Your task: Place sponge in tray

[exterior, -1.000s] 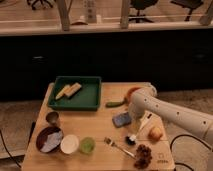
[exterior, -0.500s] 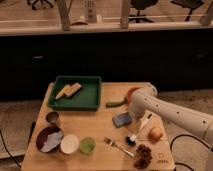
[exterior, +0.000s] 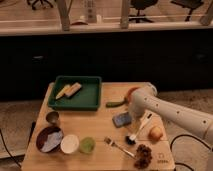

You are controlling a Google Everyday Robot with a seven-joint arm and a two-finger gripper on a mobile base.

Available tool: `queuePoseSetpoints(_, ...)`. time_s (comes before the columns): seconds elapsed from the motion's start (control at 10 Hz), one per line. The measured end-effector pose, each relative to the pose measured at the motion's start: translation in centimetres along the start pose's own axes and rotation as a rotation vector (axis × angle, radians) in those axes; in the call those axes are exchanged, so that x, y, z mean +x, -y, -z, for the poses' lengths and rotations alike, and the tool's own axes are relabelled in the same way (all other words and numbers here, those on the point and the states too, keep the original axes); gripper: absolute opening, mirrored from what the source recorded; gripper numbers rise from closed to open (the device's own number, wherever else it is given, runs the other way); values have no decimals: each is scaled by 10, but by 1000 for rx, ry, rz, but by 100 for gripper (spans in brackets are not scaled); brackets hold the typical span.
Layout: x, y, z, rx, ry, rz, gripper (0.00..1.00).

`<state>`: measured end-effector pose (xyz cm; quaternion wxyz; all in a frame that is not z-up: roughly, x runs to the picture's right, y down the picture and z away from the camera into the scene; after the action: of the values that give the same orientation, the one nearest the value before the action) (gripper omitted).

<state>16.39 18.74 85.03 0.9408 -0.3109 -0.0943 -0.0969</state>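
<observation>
The sponge is a small blue-grey block lying flat on the wooden table, right of centre. The green tray sits at the back left of the table and holds two yellowish pieces. My white arm comes in from the right, and its gripper hangs low just right of the sponge, close to its edge. The sponge lies on the table outside the tray.
A green vegetable and an orange object lie behind the sponge. A white-handled brush, a yellow fruit, a fork and a dark cluster are at the front right. A dark bowl, metal cup and two small cups stand at the front left.
</observation>
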Motion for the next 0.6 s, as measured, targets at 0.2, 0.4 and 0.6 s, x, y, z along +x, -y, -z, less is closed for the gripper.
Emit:
queuePoseSetpoints(0.2,-5,1,19,3,4,24,80)
queuePoseSetpoints(0.4,-8,2,23,3,5,39,80)
queuePoseSetpoints(0.6,-10,4,23,1,9,54,80)
